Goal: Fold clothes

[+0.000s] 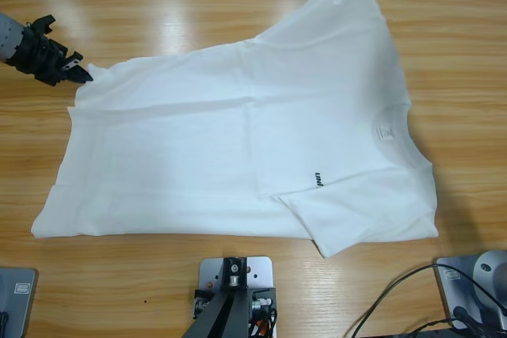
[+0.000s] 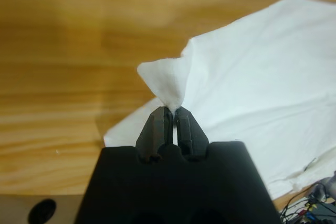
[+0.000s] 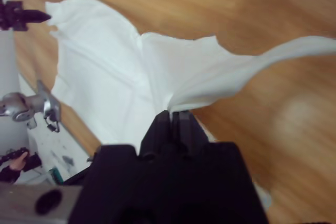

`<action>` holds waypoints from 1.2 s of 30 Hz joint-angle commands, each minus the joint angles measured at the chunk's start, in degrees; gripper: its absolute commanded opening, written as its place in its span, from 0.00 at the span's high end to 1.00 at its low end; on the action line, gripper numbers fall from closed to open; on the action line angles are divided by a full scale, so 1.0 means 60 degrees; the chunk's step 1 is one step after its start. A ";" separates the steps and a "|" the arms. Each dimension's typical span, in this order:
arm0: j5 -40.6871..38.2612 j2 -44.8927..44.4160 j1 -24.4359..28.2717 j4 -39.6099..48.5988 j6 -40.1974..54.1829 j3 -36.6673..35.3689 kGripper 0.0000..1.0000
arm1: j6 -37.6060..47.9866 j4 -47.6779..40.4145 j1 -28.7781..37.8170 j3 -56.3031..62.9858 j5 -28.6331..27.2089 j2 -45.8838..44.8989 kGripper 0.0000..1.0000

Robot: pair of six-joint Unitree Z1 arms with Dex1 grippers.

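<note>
A: Cloth was where? And the jaws?

B: T-shirt [image 1: 238,148] lay across mid-frame on the desk [image 1: 198,13]. Left gripper [image 2: 171,113] and right gripper [image 3: 172,115] each had jaws clamped on a pinch of it.

A: Best handling?

B: Both corners should have travelled together, taut. Containers: none visible.

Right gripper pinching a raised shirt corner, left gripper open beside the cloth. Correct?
No: the left gripper is shut on a corner of the T-shirt too, not open beside it; the left wrist view shows it. The right gripper does pinch a raised corner.
</note>
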 commanded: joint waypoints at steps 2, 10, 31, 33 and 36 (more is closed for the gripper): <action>-0.0490 -0.1023 0.0078 0.0039 -0.0001 0.1139 1.00 | -0.0302 0.0527 0.0263 0.3926 -0.0153 -0.1309 1.00; -0.0587 -0.2231 0.0078 0.0045 0.0063 0.2346 1.00 | -0.0556 -0.0258 0.0404 0.7035 -0.0153 -0.2773 1.00; -0.0874 -0.3508 -0.0127 0.0540 0.0758 0.3313 1.00 | -0.0442 -0.3217 0.0170 1.3263 -0.1041 -0.5076 1.00; -0.0962 -0.3640 -0.0127 0.0698 0.0746 0.3278 1.00 | -0.0448 -0.3235 0.0134 1.3257 -0.1123 -0.5026 1.00; -0.1082 -0.3555 -0.0127 0.0821 0.0734 0.3237 1.00 | -0.0454 -0.3425 0.0126 1.3395 -0.1175 -0.4792 1.00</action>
